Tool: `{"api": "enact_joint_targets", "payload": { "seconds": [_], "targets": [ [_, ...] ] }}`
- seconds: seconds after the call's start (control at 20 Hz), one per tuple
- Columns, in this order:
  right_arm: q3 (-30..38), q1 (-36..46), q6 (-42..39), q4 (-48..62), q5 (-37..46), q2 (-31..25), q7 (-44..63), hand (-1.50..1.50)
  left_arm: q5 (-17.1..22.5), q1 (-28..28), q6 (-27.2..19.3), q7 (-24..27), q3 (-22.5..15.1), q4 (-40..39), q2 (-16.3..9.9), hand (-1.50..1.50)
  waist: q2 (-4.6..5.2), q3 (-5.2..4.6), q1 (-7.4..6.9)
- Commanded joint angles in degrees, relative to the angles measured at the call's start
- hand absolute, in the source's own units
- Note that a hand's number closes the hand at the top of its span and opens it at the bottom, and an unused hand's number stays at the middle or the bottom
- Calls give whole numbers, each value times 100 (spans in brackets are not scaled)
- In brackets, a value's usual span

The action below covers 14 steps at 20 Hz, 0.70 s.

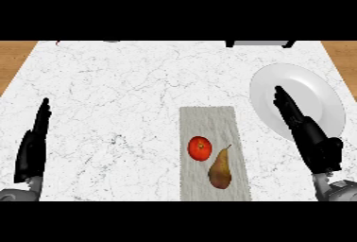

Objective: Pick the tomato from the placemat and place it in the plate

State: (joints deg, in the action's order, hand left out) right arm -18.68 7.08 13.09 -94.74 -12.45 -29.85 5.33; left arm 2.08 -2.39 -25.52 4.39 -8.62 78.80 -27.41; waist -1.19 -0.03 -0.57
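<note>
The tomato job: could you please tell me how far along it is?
Nothing looks done: the tomato lies on the placemat beside a pear. Neither hand holds anything; the right hand is open over the plate, the left hand rests open at the left. Grasping, carrying and placing remain.

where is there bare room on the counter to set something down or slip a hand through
The widest bare marble lies between the left hand and the placemat, and across the far counter beyond the mat. The mat's far half is bare too. It is crowded at the mat's near end, where tomato and pear sit close, and at the plate, under the right hand.
</note>
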Motion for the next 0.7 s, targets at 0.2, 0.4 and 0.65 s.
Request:
{"api": "enact_joint_targets", "payload": {
  "seconds": [0.2,0.4,0.65],
  "targets": [
    [-316,633,246,-577,-640,1601,9,150,479,-124,425,-702,-287,32,640,0,128,2,5],
    [-504,853,370,96,2423,-975,-171,150,631,62,474,-875,-395,-47,827,0,25,-146,121],
    [-591,-431,2342,153,1548,1743,-684,150,806,154,621,-1040,-447,121,920,0,128,54,134]
  ]
}}
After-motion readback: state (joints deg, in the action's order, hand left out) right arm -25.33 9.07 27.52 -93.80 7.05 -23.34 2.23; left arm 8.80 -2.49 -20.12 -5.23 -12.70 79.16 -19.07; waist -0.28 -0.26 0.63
